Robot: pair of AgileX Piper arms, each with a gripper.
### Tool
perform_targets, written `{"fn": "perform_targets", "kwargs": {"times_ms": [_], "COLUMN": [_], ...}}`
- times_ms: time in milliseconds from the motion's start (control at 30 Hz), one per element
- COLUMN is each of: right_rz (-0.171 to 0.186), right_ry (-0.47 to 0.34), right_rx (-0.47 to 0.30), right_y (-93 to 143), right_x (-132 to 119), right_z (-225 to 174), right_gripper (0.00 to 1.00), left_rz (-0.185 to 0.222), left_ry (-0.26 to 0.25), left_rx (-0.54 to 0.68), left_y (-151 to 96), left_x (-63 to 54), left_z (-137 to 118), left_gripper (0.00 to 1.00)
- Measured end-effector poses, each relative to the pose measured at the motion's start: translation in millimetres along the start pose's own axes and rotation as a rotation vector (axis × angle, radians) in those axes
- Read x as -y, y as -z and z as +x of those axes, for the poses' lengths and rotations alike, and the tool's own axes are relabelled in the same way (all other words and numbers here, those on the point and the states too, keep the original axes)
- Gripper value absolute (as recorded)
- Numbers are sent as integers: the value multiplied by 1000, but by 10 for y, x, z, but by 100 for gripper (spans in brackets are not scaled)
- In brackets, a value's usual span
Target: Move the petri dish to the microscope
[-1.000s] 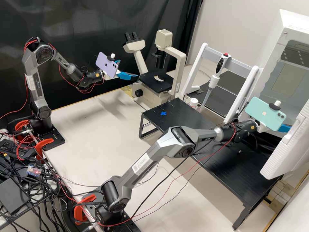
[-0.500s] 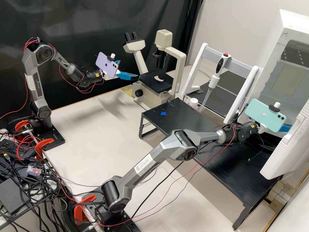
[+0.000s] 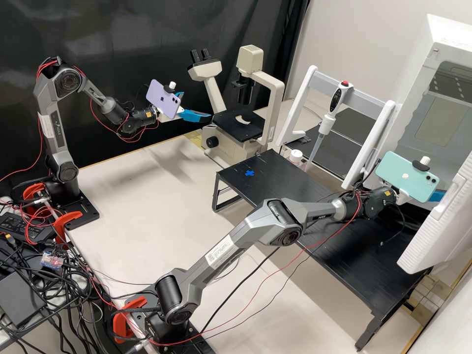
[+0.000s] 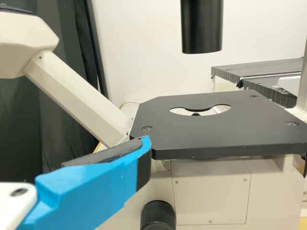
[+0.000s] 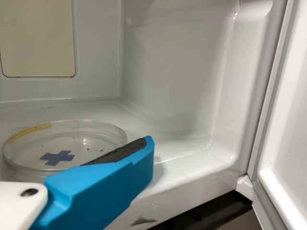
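1. Right tool [image 3: 435,196]: at the mouth of the white cabinet [image 3: 451,39], fingers read as apart; the dark pad of 1 blue finger [image 5: 103,187] faces nothing clamped.
2. Petri dish [image 5: 79,143]: flat on the cabinet floor, just beside that finger. Contact cannot be told. A blue cross [image 5: 57,157] shows at its base, a yellowish strip [image 5: 29,132] along its rim.
3. Handling (judged): light, stiff, clear plastic or glass; slick walls, liable to crack or skid. If there is a loose lid, lifting by the upper rim alone could part it. Best hold: low on the side wall, 2 pads opposed across the diameter, light squeeze, kept level.
4. Step (judged): grasp about to be made; task early.
5. Obstacles: the open door [image 5: 285,153] and cabinet edge leave limited room for the wrist on exit. The pipette [image 3: 326,123] on its rack, with the white-capped bottle [image 3: 295,156] near it, flanks the route. The black stand [image 3: 290,184] bears a blue cross mark [image 3: 250,173], possibly a halfway spot.
6. Left tool [image 3: 197,105]: fingers apart, holding nothing, near the stage [image 3: 235,126] of the microscope [image 3: 276,101]. The stage has a cut-out, so placing off-centre might tilt the dish.
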Motion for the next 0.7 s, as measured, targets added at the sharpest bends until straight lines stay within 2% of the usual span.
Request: {"fn": "perform_targets", "kwargs": {"times_ms": [700], "right_rz": [2], "right_ry": [-4], "right_rx": [8], "right_y": [-41], "right_x": [-27], "right_z": [-4], "right_gripper": [0], "left_rz": [0], "left_ry": [0], "left_rx": [0], "left_y": [0], "left_x": [0], "left_z": [0], "left_gripper": [100]}}
